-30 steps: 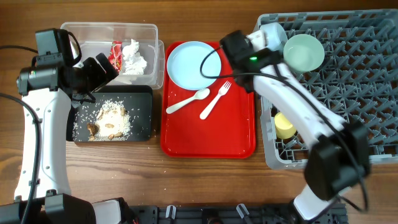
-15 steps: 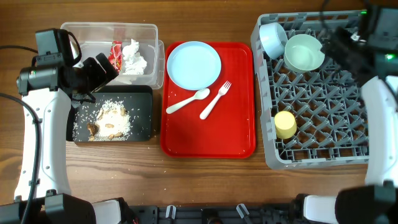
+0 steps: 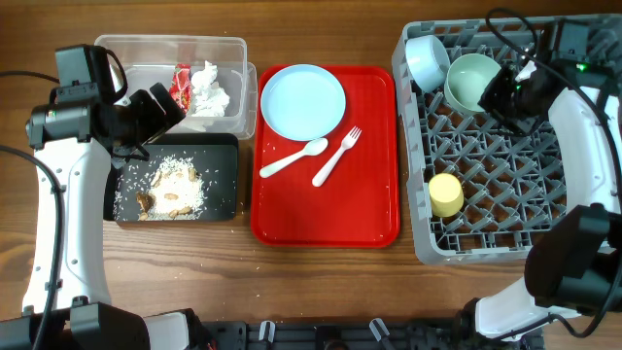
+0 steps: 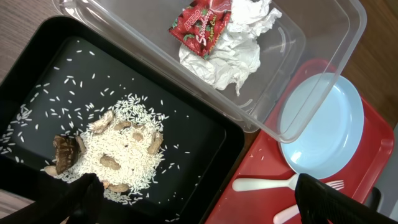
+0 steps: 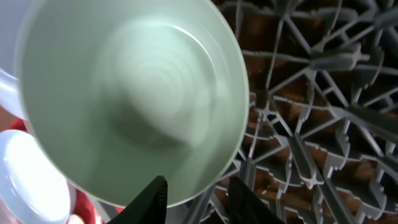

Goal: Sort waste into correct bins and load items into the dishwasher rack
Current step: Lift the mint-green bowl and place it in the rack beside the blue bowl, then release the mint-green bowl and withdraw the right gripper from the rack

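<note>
The mint-green bowl leans in the grey dishwasher rack beside the pale blue bowl; the yellow cup lies lower in the rack. My right gripper is at the mint bowl's right rim. In the right wrist view the gripper is a little open, with the bowl's rim between its fingers. My left gripper hangs wide open and empty over the black tray of food scraps. The red wrapper and tissue lie in the clear tub.
The pale blue plate, white spoon and white fork lie on the flat red serving tray between the bins and the rack. Rice crumbs are scattered in the black tray.
My right arm swung from over the red tray out to the rack's far right, then back left to the mint bowl's rim. The bowl and my left arm have not moved.
</note>
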Controlling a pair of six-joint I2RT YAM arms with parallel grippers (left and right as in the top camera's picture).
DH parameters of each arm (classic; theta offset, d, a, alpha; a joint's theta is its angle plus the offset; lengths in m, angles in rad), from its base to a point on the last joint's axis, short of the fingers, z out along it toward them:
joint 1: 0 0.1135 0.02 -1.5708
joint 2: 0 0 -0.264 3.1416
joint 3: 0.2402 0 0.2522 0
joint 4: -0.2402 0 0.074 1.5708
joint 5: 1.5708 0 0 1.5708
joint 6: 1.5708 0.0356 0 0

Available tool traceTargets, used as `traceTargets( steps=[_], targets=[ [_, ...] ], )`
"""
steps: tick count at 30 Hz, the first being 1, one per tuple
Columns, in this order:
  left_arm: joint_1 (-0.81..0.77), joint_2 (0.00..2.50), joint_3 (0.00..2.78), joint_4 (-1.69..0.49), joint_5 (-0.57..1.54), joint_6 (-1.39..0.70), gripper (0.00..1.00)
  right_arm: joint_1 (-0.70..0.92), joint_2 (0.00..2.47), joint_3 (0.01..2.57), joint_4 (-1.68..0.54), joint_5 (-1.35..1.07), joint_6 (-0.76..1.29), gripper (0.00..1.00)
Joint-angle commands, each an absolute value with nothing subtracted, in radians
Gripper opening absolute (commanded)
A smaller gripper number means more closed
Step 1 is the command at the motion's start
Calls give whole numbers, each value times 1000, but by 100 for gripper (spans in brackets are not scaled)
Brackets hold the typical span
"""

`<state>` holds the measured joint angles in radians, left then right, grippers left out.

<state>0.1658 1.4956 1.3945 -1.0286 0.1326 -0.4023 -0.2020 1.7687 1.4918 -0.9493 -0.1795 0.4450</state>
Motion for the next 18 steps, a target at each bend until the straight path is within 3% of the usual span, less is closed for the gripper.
traceTargets(
  steps=[1,18],
  targets=[
    [170,1490,1408,-1026,144,-398,100,-203,1776,1491,-952,-168,445,34],
    [170,1490,1408,-1026,145,-398,100,-203,1808,1477,-895,-120,448,35]
  ],
)
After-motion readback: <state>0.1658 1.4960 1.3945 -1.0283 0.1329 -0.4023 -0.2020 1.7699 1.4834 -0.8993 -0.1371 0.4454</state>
